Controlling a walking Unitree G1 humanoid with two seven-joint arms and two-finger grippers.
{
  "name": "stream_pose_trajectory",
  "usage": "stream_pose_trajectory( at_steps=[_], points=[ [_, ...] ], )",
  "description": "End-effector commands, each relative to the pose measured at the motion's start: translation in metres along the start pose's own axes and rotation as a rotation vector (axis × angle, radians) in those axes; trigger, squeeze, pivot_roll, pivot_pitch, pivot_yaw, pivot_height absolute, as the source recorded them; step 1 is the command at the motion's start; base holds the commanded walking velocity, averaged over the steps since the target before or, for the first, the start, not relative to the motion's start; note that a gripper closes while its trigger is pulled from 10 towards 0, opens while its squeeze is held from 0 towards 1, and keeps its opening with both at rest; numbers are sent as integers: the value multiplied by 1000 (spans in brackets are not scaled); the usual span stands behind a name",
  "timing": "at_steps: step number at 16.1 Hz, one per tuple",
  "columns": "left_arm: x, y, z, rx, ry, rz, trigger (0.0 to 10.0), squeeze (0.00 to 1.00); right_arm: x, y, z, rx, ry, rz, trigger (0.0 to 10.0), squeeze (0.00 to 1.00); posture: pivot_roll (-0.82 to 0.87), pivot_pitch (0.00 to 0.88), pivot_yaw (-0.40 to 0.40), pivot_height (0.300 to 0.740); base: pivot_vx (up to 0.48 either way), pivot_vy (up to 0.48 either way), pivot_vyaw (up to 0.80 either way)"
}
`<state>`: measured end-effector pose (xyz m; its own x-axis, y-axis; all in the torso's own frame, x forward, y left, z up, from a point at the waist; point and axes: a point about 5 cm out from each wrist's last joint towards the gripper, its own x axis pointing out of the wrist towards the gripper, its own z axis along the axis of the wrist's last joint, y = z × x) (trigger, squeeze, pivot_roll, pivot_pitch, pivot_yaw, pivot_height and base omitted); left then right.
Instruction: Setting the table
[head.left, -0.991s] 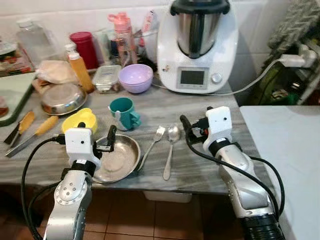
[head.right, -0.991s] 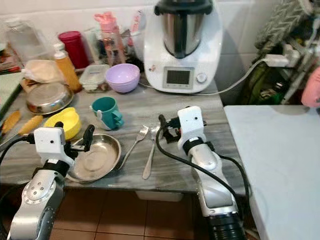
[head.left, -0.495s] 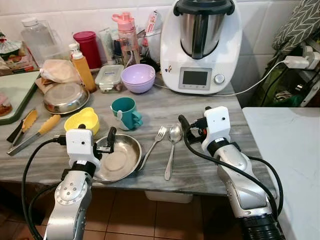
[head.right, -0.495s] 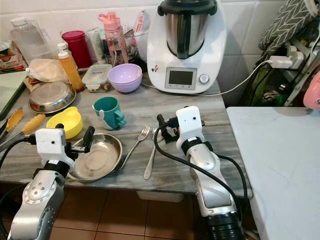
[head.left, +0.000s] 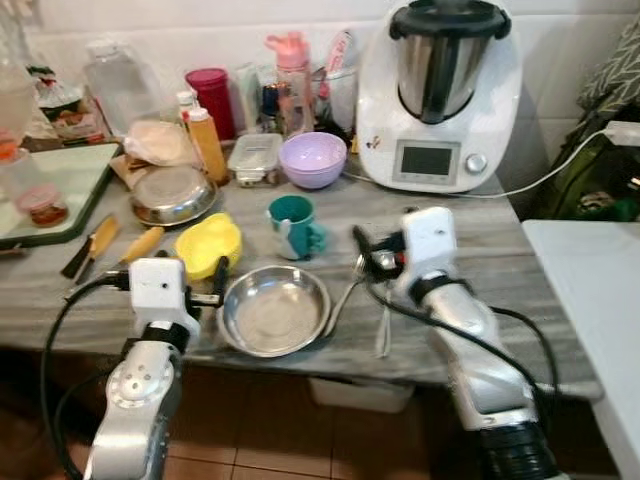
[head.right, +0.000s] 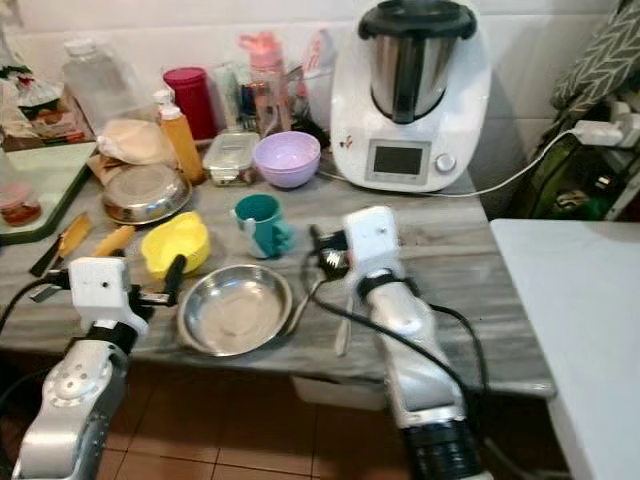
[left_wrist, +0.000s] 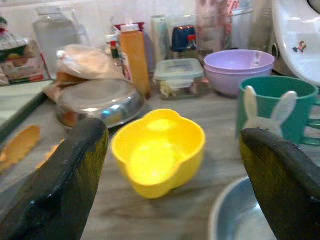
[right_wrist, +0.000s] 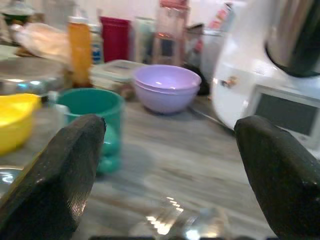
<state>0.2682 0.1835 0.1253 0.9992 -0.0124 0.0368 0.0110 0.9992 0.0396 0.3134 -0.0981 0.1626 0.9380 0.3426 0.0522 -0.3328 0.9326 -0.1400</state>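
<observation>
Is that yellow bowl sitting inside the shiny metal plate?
No, the yellow bowl stands on the counter beside the metal plate, not in it.

Left hand (left_wrist: 172, 165) gapes before yellow bowl (left_wrist: 158, 151), teal cup (left_wrist: 272, 113).

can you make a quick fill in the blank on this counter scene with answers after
1. The small bowl beside the left hand is coloured ____.
2. The teal mug bears a ____ figure.
3. The steel plate lies between the two ____.
4. Both hands, left and right, have their fingers ____.

Answers: yellow; rabbit; hands; open
</observation>
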Motion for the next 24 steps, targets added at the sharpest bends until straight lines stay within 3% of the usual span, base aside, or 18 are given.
stream_pose_trajectory(
  at_steps=[1,4,10,24],
  points=[
    [2,-2,1,5,2,-10,10000,0,1,-7,0,-12,1,-16,10000,0,-191,0,92,740,0,424,0],
    [1,-1,1,8,1,-8,10000,0,1,-9,1,-18,-1,-23,10000,0,-190,0,93,740,0,407,0],
    [-6,-6,-1,51,-3,-38,10000,0,-1,-6,-2,-17,-2,-17,10000,0,-185,0,88,740,0,0,0],
    [-10,-5,-6,68,22,-26,10000,0,0,-8,-6,-6,13,-27,10000,0,-178,0,88,740,0,0,0]
  ],
)
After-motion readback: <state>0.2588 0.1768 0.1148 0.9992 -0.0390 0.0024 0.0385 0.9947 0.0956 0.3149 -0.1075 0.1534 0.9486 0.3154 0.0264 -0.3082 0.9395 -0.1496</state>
